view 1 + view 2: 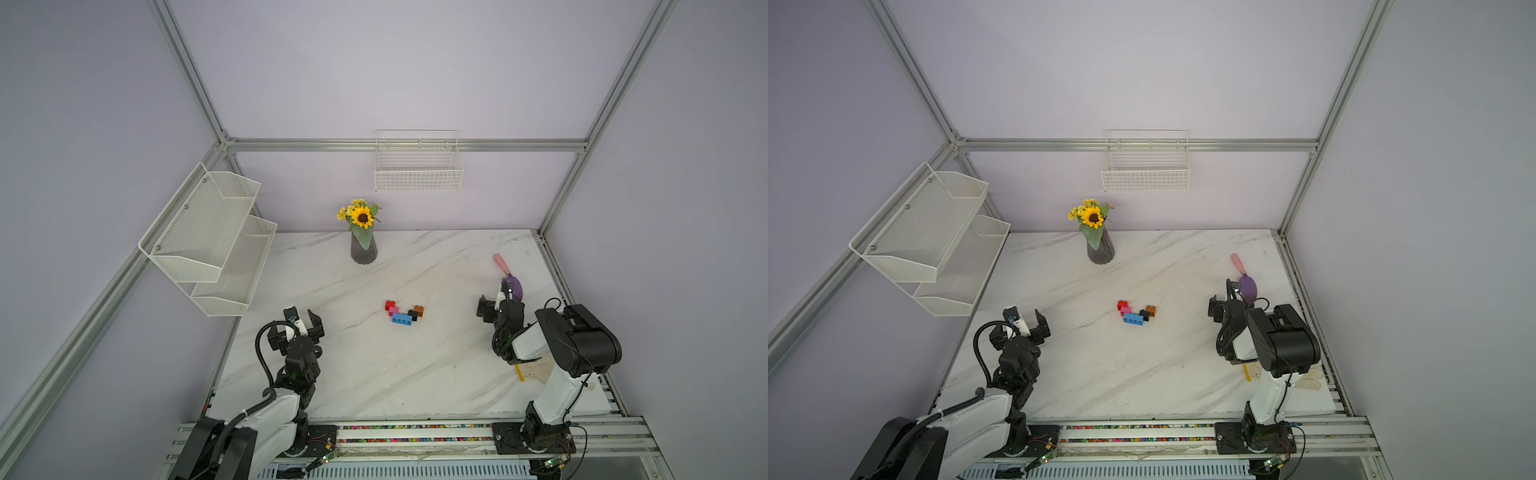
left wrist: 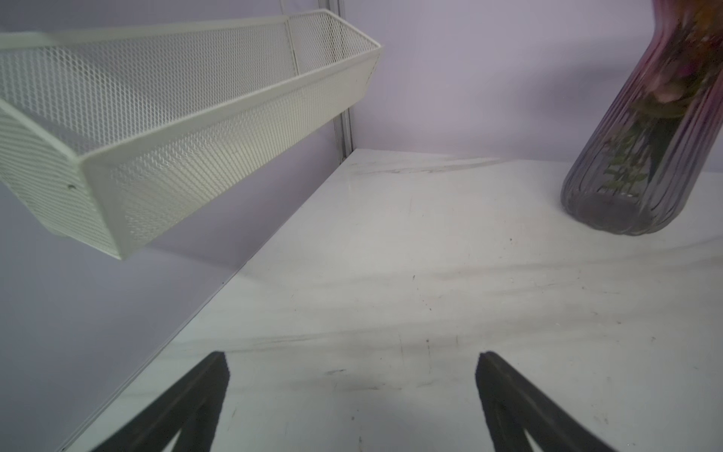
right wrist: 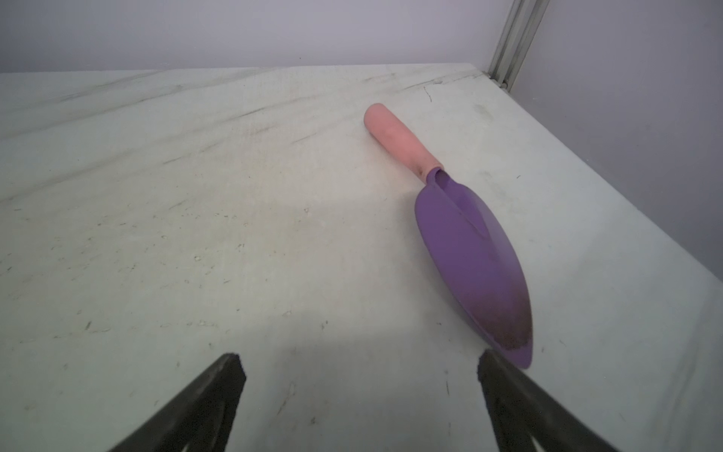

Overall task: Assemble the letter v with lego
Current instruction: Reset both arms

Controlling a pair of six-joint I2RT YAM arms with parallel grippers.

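The lego bricks sit joined in a stepped V at the middle of the marble table (image 1: 374, 374) in both top views. The light-blue brick (image 1: 402, 318) (image 1: 1133, 318) forms the base. Pink (image 1: 393, 311) and red (image 1: 390, 305) climb one arm, black (image 1: 412, 314) and orange-brown (image 1: 419, 311) the other. My left gripper (image 1: 303, 320) (image 1: 1026, 322) (image 2: 352, 358) hovers well to the left of the V, open and empty. My right gripper (image 1: 494, 299) (image 1: 1224, 297) (image 3: 359, 356) stays well to the right, open and empty. Neither wrist view shows any brick.
A purple trowel (image 1: 515, 286) (image 3: 469, 242) with a pink handle lies just beyond my right gripper. A vase of sunflowers (image 1: 364, 249) (image 2: 633, 168) stands at the back. A white mesh shelf (image 1: 208, 237) (image 2: 176, 117) hangs on the left wall, a wire basket (image 1: 417, 166) on the back wall.
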